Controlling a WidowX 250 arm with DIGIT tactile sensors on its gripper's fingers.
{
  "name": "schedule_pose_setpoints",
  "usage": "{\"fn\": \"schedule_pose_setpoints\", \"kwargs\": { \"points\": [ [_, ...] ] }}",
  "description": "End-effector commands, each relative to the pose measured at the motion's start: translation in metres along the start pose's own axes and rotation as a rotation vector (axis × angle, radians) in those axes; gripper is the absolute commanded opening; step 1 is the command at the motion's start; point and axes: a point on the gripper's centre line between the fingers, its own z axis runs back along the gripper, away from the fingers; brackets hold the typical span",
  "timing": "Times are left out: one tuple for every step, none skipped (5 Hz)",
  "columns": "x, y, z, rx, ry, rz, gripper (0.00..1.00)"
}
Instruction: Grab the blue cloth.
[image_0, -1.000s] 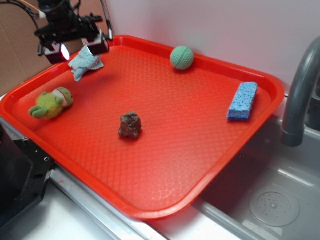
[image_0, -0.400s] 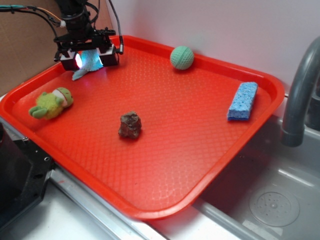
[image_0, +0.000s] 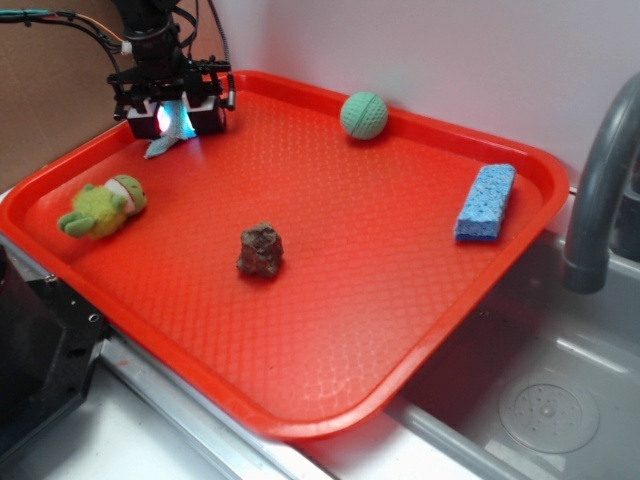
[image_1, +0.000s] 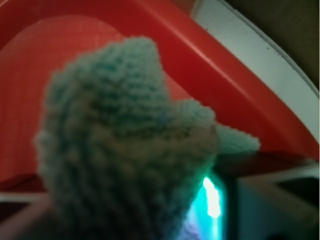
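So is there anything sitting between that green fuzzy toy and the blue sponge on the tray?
Yes. In the exterior view, a small brown lumpy object sits roughly between the green plush toy and the blue sponge. Otherwise it's bare red tray.

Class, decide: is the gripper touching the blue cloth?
Touching. The exterior view shows the gripper down around the cloth; the wrist view shows cloth bunched against the camera.

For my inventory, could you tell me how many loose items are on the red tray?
5: blue cloth under the gripper, green plush toy left, brown lump centre, green ball far, blue sponge right.
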Motion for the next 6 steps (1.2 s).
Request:
{"fn": "schedule_pose_setpoints", "kwargs": {
  "points": [
    [0.000, 0.009, 0.042, -0.017, -0.088, 0.015, 0.00],
    [-0.046, -0.003, 0.087, -0.095, -0.073, -0.132, 0.00],
    [-0.082, -0.006, 0.114, -0.188, -0.006, -0.305, 0.00],
    [-0.103, -0.011, 0.127, -0.216, 0.021, -0.486, 0.00],
    [-0.110, -0.024, 0.122, -0.225, 0.081, -0.621, 0.00],
    [-0.116, -0.031, 0.128, -0.242, 0.071, -0.673, 0.00]
  ]
}}
